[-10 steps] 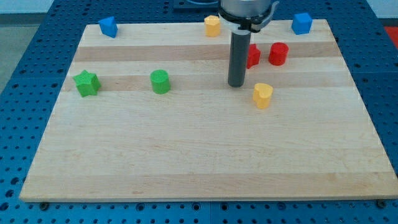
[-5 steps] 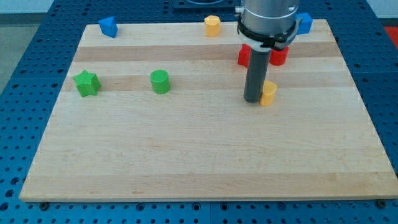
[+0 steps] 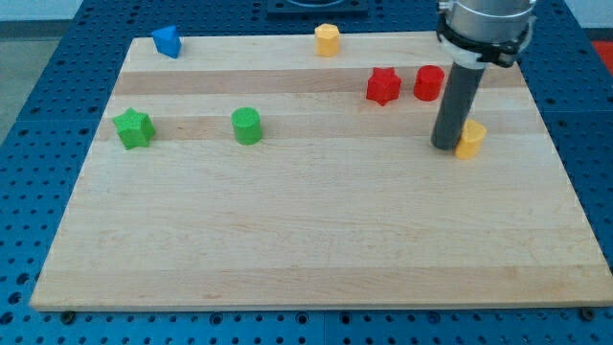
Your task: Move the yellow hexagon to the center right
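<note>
My tip (image 3: 445, 146) touches the yellow block (image 3: 469, 140) just to its right; the red cylinder (image 3: 429, 83) lies behind it; the red star (image 3: 383, 85) behind-left; the yellow hexagon (image 3: 328, 39) farther behind-left; the green cylinder (image 3: 247, 126) and green star (image 3: 133, 127) well left.

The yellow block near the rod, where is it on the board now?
The yellow block lies at the view's right, about mid-height, just right of my tip and below the red cylinder.
</note>
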Robot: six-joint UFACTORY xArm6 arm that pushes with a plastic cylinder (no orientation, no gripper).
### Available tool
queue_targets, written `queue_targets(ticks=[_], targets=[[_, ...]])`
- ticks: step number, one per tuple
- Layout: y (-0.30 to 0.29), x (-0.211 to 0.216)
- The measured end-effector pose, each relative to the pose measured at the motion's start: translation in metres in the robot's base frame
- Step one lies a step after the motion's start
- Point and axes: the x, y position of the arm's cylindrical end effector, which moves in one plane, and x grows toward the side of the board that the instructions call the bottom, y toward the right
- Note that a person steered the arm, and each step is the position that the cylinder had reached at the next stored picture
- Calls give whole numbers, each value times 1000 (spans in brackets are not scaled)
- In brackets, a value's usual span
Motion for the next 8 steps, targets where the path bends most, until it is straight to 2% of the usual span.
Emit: queue_targets(ticks=[1, 2, 3, 4, 8], targets=[[2, 7], [3, 36], [15, 39], [15, 19], [35, -15]])
